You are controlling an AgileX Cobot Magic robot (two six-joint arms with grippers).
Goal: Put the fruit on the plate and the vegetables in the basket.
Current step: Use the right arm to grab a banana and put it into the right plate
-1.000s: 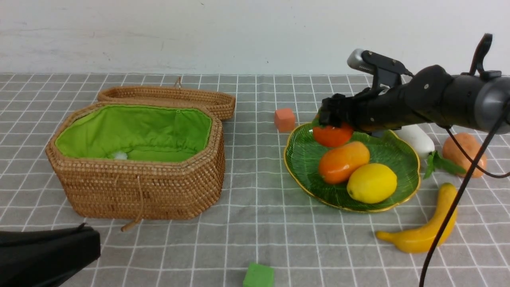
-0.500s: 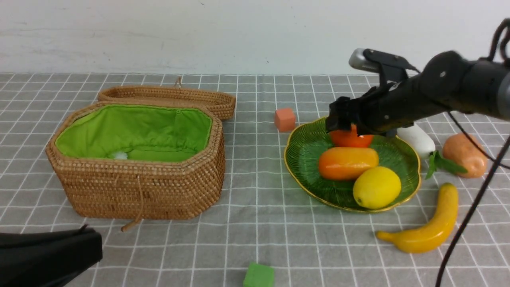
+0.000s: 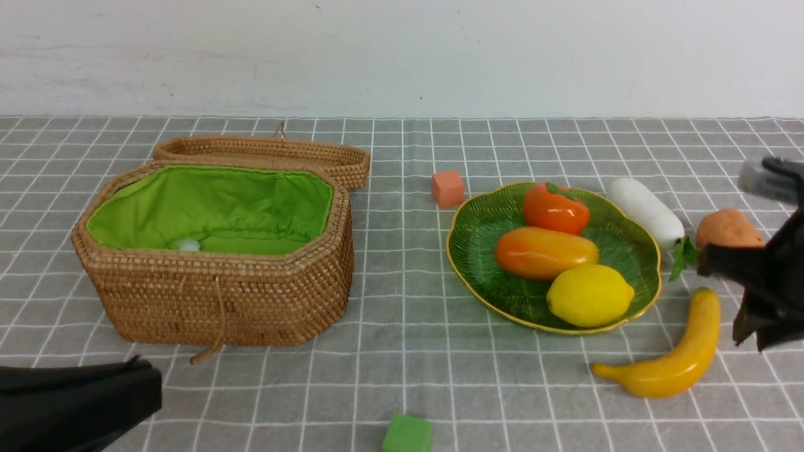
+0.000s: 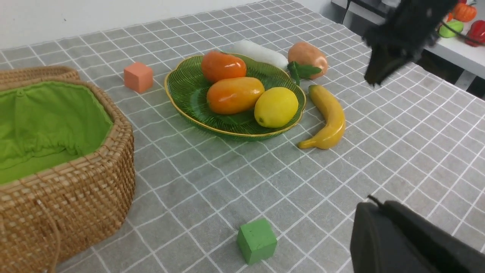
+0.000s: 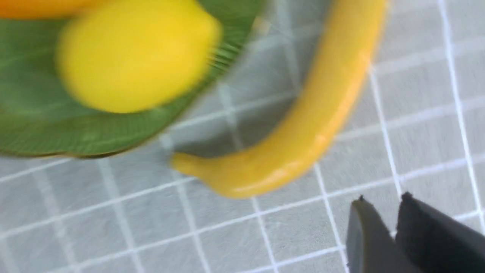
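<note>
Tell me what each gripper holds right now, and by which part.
Nothing is held. The right gripper hangs empty near the banana, with nothing between its jaws; the left gripper is shut on nothing.

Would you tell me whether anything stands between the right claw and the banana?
Nothing visible does. Only bare tablecloth lies between the right claw and the banana; the lemon sits on the plate, on the banana's far side.
</note>
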